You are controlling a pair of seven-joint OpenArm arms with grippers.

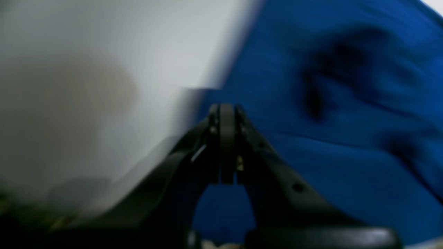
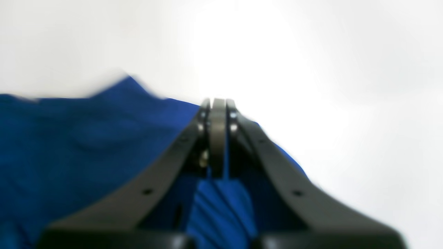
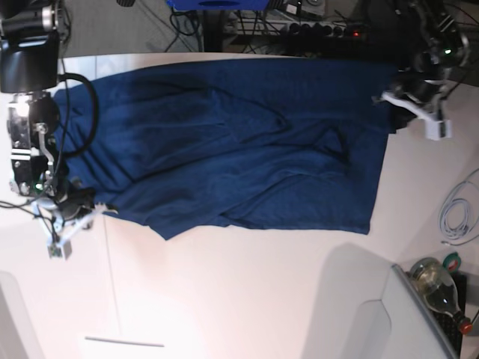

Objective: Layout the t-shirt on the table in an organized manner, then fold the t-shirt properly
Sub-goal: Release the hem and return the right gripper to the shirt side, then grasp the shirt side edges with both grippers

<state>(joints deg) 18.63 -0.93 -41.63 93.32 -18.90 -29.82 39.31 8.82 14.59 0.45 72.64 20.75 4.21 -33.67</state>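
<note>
The dark navy t-shirt lies spread wide over the far half of the white table, with creases through its middle. At the base view's lower left, my right gripper is shut on the shirt's corner. The right wrist view shows pleated blue cloth pinched behind the closed tips. My left gripper sits at the shirt's upper right corner. In the left wrist view its jaws are shut where the cloth's edge meets them, with bare table to the left. Both wrist views are blurred.
A glass bottle lies past the table's lower right edge, next to a grey panel. A white cable coils at the right. A power strip and wires run behind the far edge. A thin seam crosses the tabletop.
</note>
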